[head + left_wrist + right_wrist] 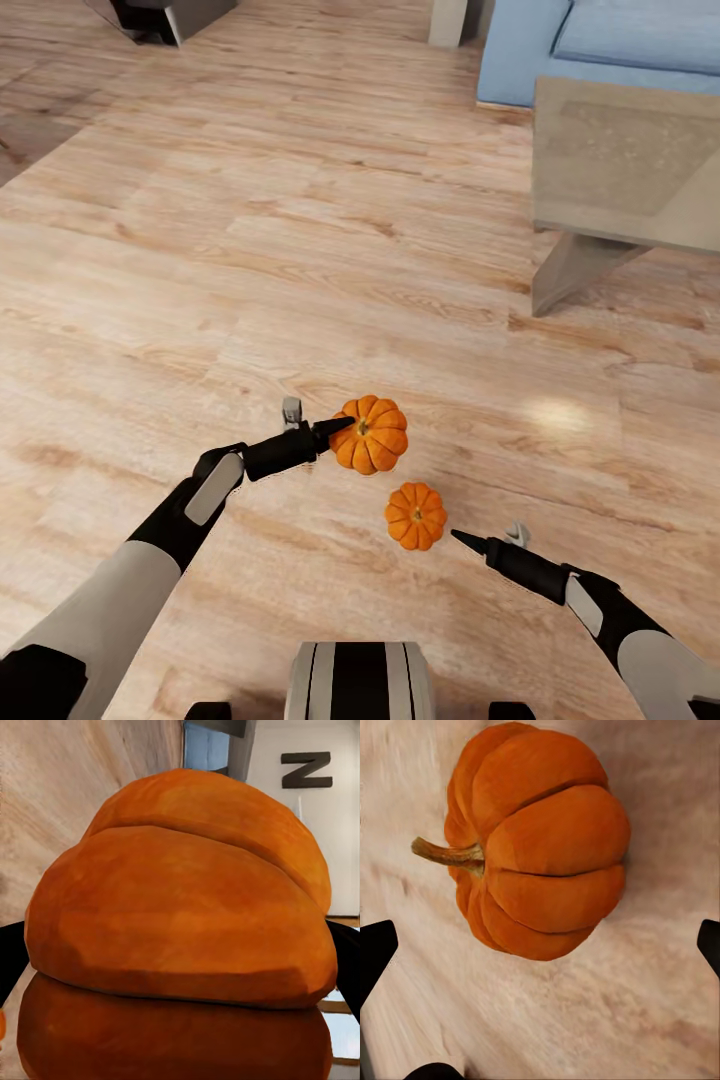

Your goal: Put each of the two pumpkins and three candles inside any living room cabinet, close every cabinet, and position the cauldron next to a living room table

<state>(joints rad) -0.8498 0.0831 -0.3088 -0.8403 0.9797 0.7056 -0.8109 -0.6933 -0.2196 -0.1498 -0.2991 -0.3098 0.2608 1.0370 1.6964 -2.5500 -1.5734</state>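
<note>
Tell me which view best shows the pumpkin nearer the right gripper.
Right wrist view: that pumpkin sits whole between the open fingertips, stem and ribs clear. Head view shows it small on the wooden floor, just ahead of the right gripper. Left wrist view is close on the other pumpkin.

Both arms reach forward, the left pincer (pixel 335 427) pointing toward 2 o'clock, closed on something, the right pincer (pixel 462 538) pointing toward 10 o'clock, fingers spread wide.

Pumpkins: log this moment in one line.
left claw at larger pumpkin | right claw open near smaller pumpkin | only smaller pumpkin on floor
</note>
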